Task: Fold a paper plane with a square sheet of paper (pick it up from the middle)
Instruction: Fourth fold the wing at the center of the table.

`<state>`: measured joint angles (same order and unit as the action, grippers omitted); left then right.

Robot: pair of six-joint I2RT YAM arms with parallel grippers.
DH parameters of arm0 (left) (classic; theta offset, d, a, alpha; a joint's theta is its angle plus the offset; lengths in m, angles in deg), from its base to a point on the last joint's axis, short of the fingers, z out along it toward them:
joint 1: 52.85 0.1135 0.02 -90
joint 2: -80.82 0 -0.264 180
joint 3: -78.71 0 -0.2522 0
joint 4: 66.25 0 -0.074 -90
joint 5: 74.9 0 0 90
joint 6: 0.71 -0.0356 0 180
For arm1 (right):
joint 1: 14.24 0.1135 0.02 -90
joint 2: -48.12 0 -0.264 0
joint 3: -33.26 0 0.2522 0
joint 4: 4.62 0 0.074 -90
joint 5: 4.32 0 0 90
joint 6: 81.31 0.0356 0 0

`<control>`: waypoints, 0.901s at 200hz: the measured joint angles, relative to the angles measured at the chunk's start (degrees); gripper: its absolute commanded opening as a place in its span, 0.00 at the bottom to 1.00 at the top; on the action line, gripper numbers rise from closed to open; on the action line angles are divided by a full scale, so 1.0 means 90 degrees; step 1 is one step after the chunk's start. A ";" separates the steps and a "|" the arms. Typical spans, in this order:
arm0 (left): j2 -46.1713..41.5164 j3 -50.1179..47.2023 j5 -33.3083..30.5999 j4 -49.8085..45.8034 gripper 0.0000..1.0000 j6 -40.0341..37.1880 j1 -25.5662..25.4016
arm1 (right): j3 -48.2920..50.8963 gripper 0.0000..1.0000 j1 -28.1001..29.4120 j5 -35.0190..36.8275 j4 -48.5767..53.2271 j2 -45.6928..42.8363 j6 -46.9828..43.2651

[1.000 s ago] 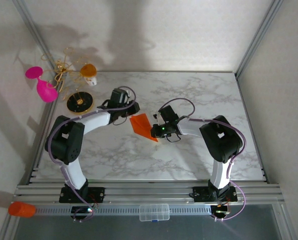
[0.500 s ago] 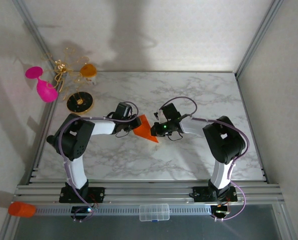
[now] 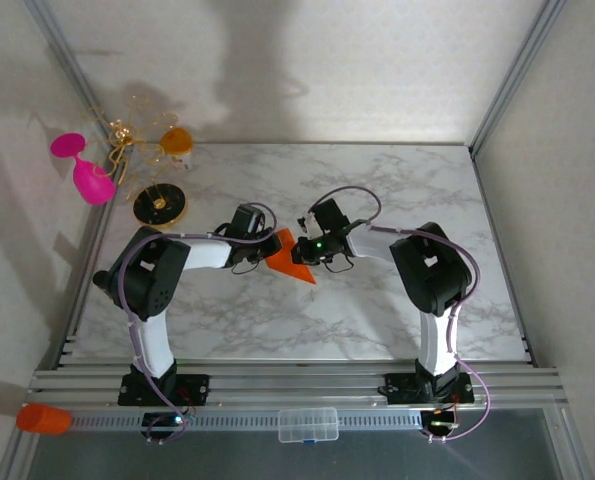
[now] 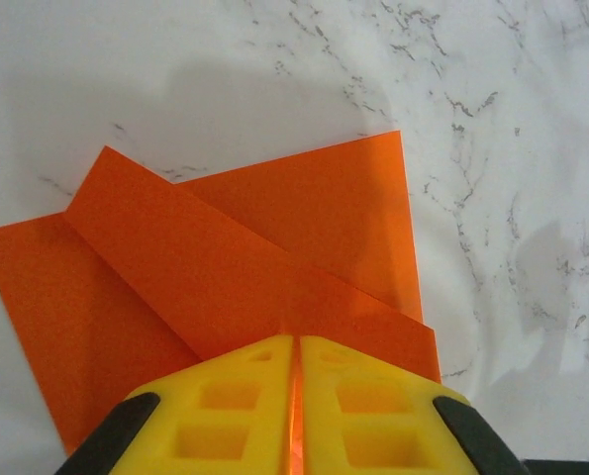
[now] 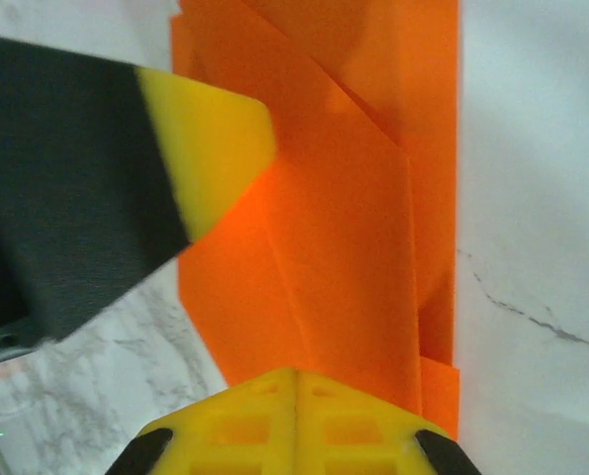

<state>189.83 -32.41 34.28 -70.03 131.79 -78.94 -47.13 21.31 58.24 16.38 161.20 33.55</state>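
Orange sheet [image 3: 295, 262] lies mid-bench [image 3: 397, 190], partly folded, with flaps creased over into an angular shape. It sits between my two tools. Left tool [image 4: 296, 344] is closed over one edge of the sheet. Orange shows in the slit between its yellow fingers, from the paper lying under them. Right tool [image 5: 296, 376] is at the opposite edge, fingers pressed tight together right at the folded layers. From the wrist view I can't tell if paper sits between them or just under them. Both tools are low over the bench, tips near each other, with the sheet spanning the gap. Pink goblet [image 3: 87, 170] is well apart, off at the far left.
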 measured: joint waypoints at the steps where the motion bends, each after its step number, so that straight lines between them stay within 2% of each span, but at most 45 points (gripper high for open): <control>1: 0.0002 0.0005 0.0000 -0.0005 0.11 0.0002 -0.0002 | 0.0000 0.06 0.0000 0.0000 0.0005 0.0005 -0.0002; 70: 0.0180 0.0529 -0.0282 -0.0767 0.11 0.0126 -0.0083 | 0.0187 0.06 0.0039 0.0097 -0.0075 0.0019 -0.0007; 180: 0.0267 0.0811 -0.0359 -0.1127 0.12 0.0182 -0.0121 | 0.2157 0.07 0.0005 0.0223 -0.0301 -0.1523 0.0165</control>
<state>192.23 -25.11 31.04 -80.17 133.43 -80.03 -27.72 21.35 60.25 13.67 147.49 35.04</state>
